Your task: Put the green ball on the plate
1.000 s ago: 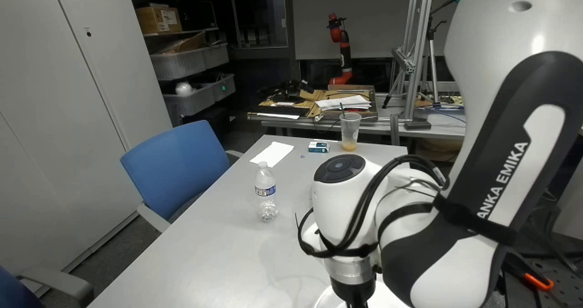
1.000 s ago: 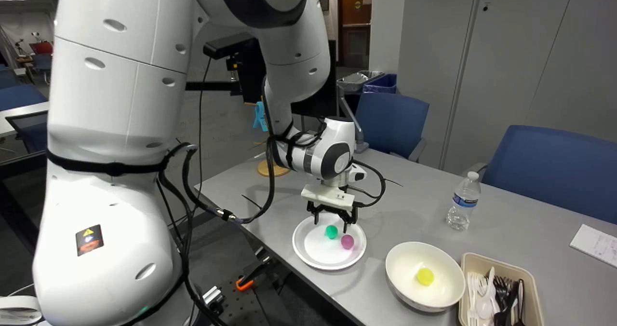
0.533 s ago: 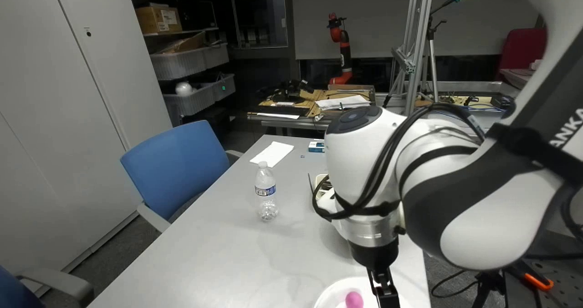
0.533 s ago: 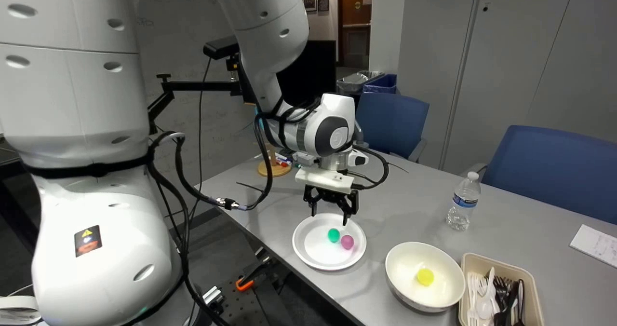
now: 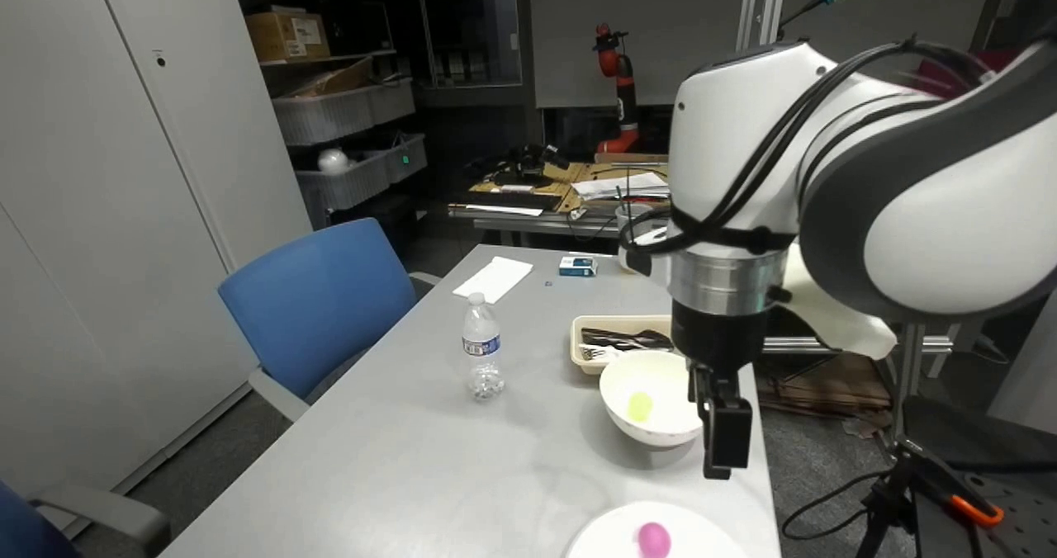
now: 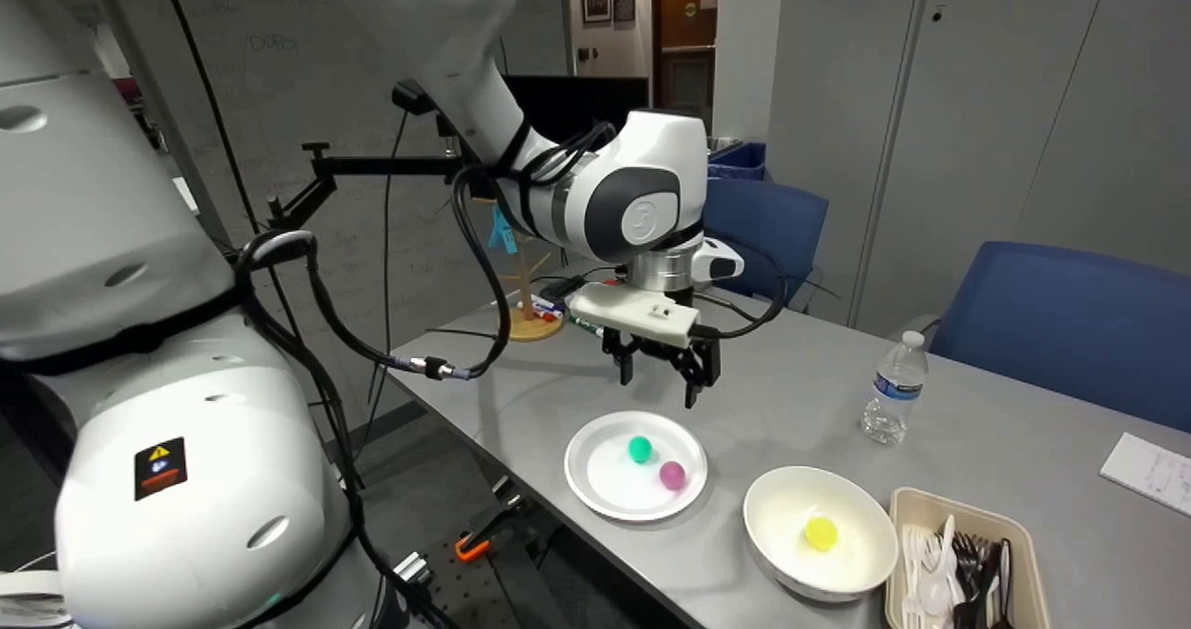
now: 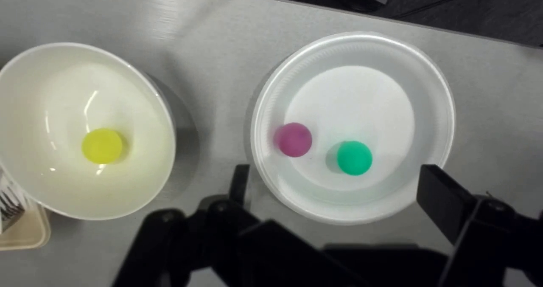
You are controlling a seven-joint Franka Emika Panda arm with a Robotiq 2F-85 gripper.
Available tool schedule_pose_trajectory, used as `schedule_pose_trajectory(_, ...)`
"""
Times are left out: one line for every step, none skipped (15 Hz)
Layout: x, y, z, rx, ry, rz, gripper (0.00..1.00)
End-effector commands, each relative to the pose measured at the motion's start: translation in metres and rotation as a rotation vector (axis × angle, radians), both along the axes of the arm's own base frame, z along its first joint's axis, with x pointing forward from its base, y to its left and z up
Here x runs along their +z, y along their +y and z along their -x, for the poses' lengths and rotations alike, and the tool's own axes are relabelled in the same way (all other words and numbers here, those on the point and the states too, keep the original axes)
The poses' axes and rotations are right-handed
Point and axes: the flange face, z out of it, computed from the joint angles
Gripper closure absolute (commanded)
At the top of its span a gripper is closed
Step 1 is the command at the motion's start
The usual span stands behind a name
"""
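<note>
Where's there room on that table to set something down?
Bare tabletop lies between the water bottle, white paper and cutlery tray, and also between bottle and plate, though the gripper hangs nearby. Bowl and tray stand crowded together.

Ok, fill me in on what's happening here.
A robot arm is over the table, handling nothing at this moment: its fingers are spread open in the air with no object between them. The green ball lies on the plate, so putting it there looks done. The pink ball is on the plate too, apart from the green one. A yellow ball sits in the bowl.
</note>
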Motion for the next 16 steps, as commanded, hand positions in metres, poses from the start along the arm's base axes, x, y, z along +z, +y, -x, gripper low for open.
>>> schedule_pose_trajectory(0.0079, -0.0055, 0.0026, -0.010, -0.010, -0.002, 0.00)
schedule_pose_trajectory(0.0128, -0.0090, 0.0055, -0.016, -0.016, -0.003, 0.00)
schedule_pose_trajectory(0.0155, -0.0104, 0.0078, -0.019, -0.021, -0.004, 0.00)
schedule_pose_trajectory(0.0160, -0.0107, 0.0095, -0.019, -0.021, -0.004, 0.00)
schedule_pose_trajectory(0.0154, -0.0108, 0.0104, -0.020, -0.020, -0.004, 0.00)
schedule_pose_trajectory(0.0147, -0.0109, 0.0110, -0.020, -0.018, -0.004, 0.00)
schedule_pose_trajectory(0.0145, -0.0109, 0.0112, -0.020, -0.018, -0.004, 0.00)
schedule_pose_trajectory(0.0145, -0.0109, 0.0112, -0.020, -0.018, -0.004, 0.00)
schedule_pose_trajectory(0.0145, -0.0109, 0.0112, -0.020, -0.017, -0.004, 0.00)
schedule_pose_trajectory(0.0145, -0.0109, 0.0112, -0.020, -0.017, -0.004, 0.00)
schedule_pose_trajectory(0.0145, -0.0109, 0.0112, -0.020, -0.017, -0.004, 0.00)
schedule_pose_trajectory(0.0145, -0.0109, 0.0112, -0.020, -0.017, -0.004, 0.00)
schedule_pose_trajectory(0.0145, -0.0109, 0.0112, -0.020, -0.017, -0.004, 0.00)
schedule_pose_trajectory(0.0145, -0.0109, 0.0112, -0.020, -0.017, -0.004, 0.00)
schedule_pose_trajectory(0.0145, -0.0109, 0.0112, -0.020, -0.017, -0.004, 0.00)
schedule_pose_trajectory(0.0145, -0.0109, 0.0112, -0.020, -0.017, -0.004, 0.00)
